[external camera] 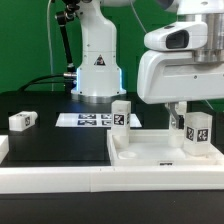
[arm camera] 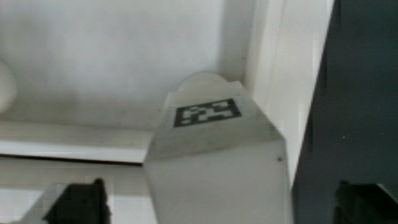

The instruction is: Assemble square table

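First, from the exterior view: lying flat on the black counter [external camera: 50, 145], across the lower middle and toward the exterior view's right, a white square table top [external camera: 150, 155] with a raised rim. Standing upright at its far corner near the frame's middle, a white tagged leg [external camera: 120, 113]; cannot tell whether on the rim or just behind it. Standing upright near the corner at the exterior view's right, a second leg [external camera: 199, 131], tag facing the camera. Hanging over that second leg from the upper right of the frame, the arm's white hand, with the gripper [external camera: 186, 118] around the leg's upper part; only one dark finger plainly visible, just beside the leg on the side toward the exterior view's left. Lying well apart on the counter at the exterior view's left, a third leg [external camera: 22, 120]. Flat behind the square table top, in front of the robot base [external camera: 98, 70], the marker board [external camera: 85, 120]. Along the frame's lower edge, a long white rail [external camera: 50, 180]. Next, from the wrist view: between the two dark fingertips [arm camera: 75, 203], the second leg [arm camera: 214, 140], tagged end toward the camera. Gripper [arm camera: 222, 205] wide open, straddling the leg, a gap showing on each side, nothing gripped. Behind the leg, the pale floor and rim of the square table top [arm camera: 107, 100]; beside that, dark counter [arm camera: 365, 80].
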`<state>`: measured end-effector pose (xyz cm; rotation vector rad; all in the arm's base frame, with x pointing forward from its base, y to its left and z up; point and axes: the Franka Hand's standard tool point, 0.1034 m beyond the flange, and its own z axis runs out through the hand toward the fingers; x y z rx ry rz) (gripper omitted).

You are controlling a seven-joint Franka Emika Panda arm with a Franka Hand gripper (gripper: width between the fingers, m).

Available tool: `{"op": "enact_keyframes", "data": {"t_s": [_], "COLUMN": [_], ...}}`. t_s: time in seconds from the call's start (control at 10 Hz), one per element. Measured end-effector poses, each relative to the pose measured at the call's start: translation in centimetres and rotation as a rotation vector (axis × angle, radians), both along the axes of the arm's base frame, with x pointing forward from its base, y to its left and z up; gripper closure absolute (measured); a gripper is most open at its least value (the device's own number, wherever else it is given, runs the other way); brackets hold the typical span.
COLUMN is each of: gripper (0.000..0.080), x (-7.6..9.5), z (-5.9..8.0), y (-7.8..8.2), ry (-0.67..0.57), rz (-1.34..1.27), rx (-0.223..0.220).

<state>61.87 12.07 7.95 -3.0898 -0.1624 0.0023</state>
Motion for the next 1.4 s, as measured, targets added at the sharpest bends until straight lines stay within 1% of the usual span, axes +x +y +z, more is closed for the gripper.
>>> {"op": "enact_keyframes", "data": {"t_s": [0.1,0.2,0.3,0.8,1.2,1.4], "gripper": [0.0246,0.0428,0.0511,0.0511,0.0511,0.0509], "x": [0.0,-0.01,0.02,0.04,-0.06,-0.05], "z": [-0.01,-0.02,-0.01,-0.05,-0.17,-0.17], "y": [0.0,0.0,-0.09,-0.32,-0.7,-0.71], "ry": [0.0,0.002,0.001,0.017,0.038,0.045], "rz": [-0.006,-0.027,-0.027,-0.376,-0.899,-1.077], "rx": [0.0,0.001,0.0,-0.001,0.005,0.004]}}
